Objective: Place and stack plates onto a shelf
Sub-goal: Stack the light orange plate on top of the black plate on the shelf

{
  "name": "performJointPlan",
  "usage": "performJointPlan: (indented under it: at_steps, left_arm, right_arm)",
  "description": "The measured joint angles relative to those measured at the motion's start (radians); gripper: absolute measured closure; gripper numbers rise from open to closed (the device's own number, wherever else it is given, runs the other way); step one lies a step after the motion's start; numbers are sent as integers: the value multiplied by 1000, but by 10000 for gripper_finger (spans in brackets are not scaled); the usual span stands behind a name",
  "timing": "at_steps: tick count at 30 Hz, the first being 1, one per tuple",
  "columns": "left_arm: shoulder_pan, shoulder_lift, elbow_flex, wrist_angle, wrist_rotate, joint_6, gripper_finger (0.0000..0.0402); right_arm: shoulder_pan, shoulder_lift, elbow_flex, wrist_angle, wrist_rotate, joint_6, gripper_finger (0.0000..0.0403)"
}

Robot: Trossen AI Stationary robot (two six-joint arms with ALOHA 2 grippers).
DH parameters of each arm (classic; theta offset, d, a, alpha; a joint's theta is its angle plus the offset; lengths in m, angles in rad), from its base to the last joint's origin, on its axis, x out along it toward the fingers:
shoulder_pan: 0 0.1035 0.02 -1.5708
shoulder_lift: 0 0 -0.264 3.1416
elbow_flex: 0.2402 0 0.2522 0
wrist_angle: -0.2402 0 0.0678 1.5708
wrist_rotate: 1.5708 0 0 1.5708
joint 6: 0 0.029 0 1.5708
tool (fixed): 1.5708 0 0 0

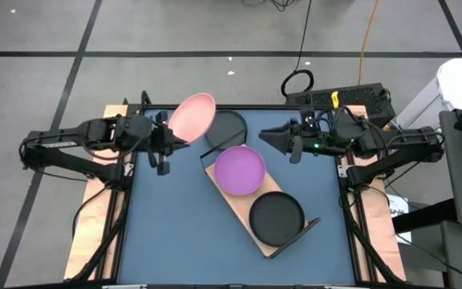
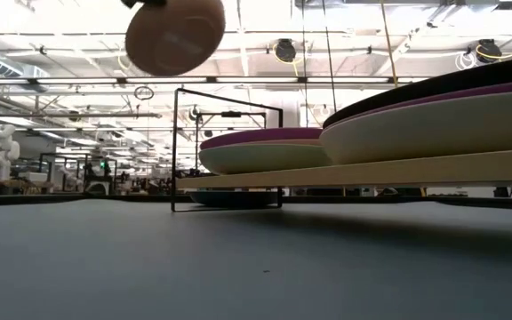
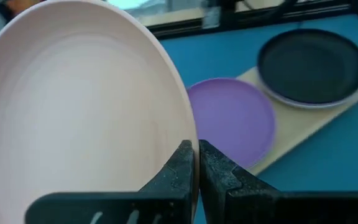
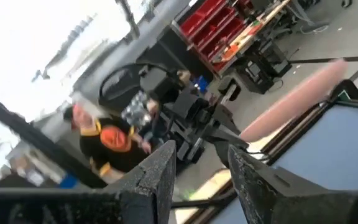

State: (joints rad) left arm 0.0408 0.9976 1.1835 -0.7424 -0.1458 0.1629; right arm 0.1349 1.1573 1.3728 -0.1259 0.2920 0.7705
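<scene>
On the blue counter (image 1: pixel 175 233), the shelf (image 1: pixel 239 210) runs diagonally from about 11 o'clock toward 5 o'clock. Its nearer end carries a black plate (image 1: pixel 277 217) on top of a stack; the low view shows purple and pale plates under it. Farther along sits a purple plate (image 1: pixel 240 169) over a pale one. Beyond the shelf's far end, another dark plate (image 1: pixel 229 126) lies on the counter at 12 o'clock.

The left arm reaches in level from 9 o'clock. Its left end effector (image 1: pixel 168 138) is clamped on the rim of a pink plate (image 1: pixel 192 116), held tilted in the air above the counter's far edge.

The right arm extends from 3 o'clock. Its right end effector (image 1: pixel 265 135) hovers near the dark plate, fingers apart and empty.
</scene>
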Motion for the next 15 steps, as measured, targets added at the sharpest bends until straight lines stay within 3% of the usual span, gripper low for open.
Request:
performJointPlan:
  at_steps: [10, 15]
  left_arm:
    - [-94, 134, 57, 21, 165, 56, 392]
    - [-170, 187, 58, 87, 234, 119, 392]
  right_arm:
    - [-5, 162, 382, -438, -121, -193, 271]
    - [-4, 244, 450, -523, -236, -319, 265]
